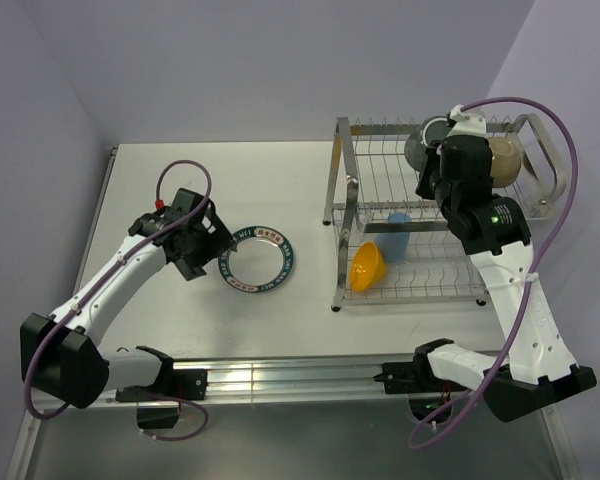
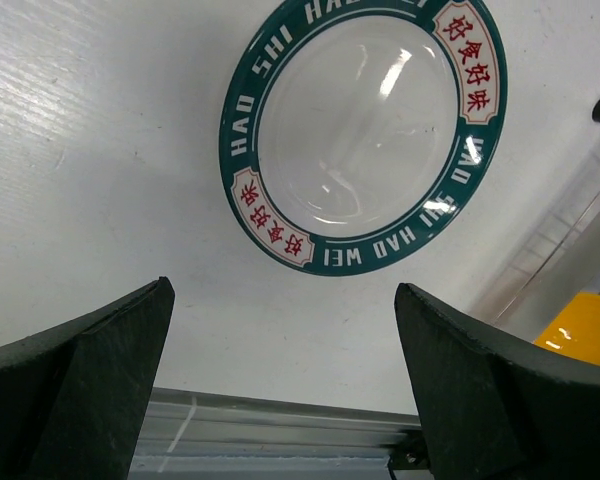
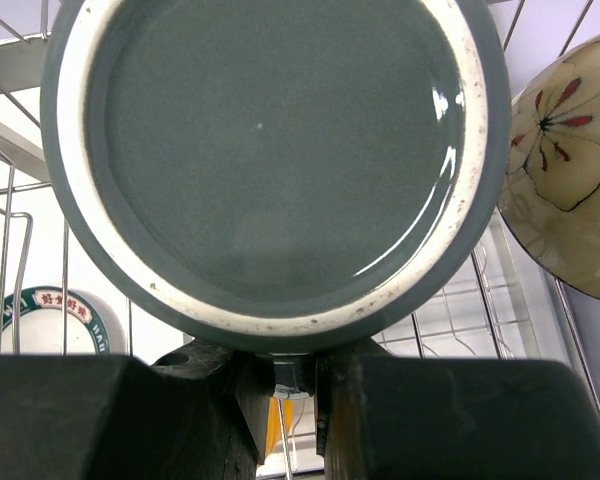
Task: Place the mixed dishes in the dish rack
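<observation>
There, round glossy plate, glazed mug.

Seen from above, the right arm covers part of the mug and the 9 o'clock side of the beige bowl. The left wrist view cuts the plate off at 12 o'clock. The right jaws seem to grip the mug.

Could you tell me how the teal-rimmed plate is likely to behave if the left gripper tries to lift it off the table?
The plate lies flat on the table, so its rim probably offers little to pinch and may slide when nudged. Its glossy glaze suggests slipperiness. It looks rigid and likely chips if dropped.
</observation>
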